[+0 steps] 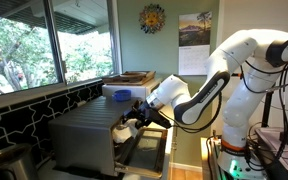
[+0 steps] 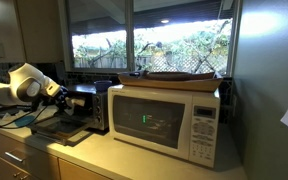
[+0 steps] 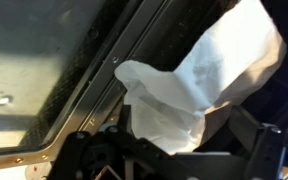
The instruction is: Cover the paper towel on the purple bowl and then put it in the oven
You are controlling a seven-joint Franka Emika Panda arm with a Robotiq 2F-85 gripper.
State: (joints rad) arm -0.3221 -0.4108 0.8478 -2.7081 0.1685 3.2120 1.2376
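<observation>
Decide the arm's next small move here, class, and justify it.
Probably close the hand gently on the paper towel. The hand stands open with nothing gripped, and the towel sits right in front of it at the open front of the oven. The purple bowl sits on top of the oven, not beneath the towel.

No writing anywhere is clear enough to read.

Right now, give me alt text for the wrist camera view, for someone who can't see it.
A crumpled white paper towel fills the middle and right, just above the dark open gripper at the bottom edge. On the left, the oven's metal-framed glass panel slants across the picture.
</observation>
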